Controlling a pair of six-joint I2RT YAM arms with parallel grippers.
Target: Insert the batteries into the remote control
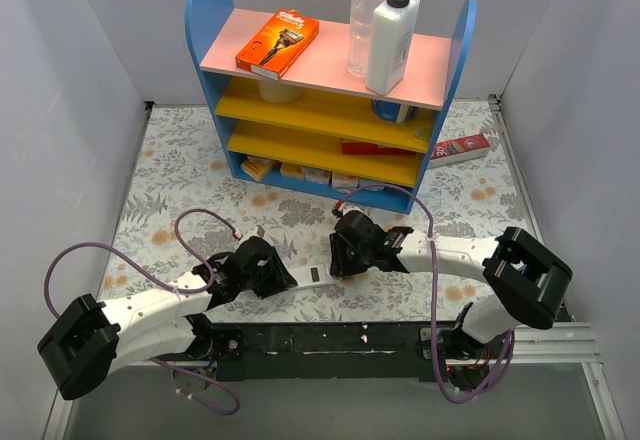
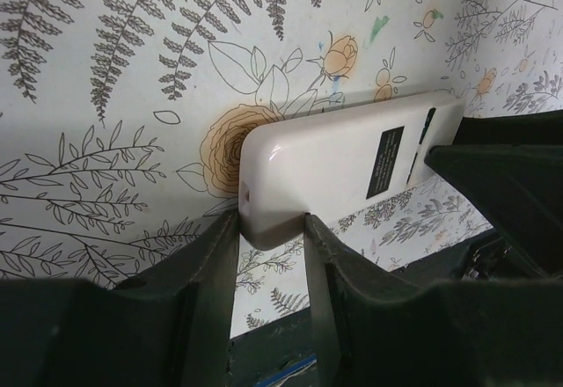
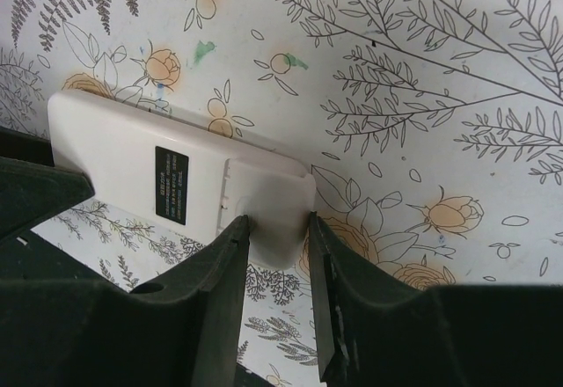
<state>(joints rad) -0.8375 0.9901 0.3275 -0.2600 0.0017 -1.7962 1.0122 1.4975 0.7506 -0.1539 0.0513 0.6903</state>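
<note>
The remote control point(image 1: 313, 273) is a slim white bar held back-up just above the floral table between both grippers. In the left wrist view the remote point(image 2: 343, 163) shows a black label, and my left gripper point(image 2: 271, 224) is shut on its rounded end. In the right wrist view the remote point(image 3: 176, 171) shows the same label and a battery cover, and my right gripper point(image 3: 279, 224) is shut on the cover end. In the top view the left gripper point(image 1: 288, 282) and the right gripper point(image 1: 338, 263) face each other. No batteries are in view.
A blue shelf unit point(image 1: 330, 90) stands at the back, with an orange razor carton point(image 1: 277, 43) and two bottles point(image 1: 382, 30) on its pink top. A red-and-white carton point(image 1: 460, 147) lies to its right. Small boxes point(image 1: 300, 172) sit on the bottom shelf.
</note>
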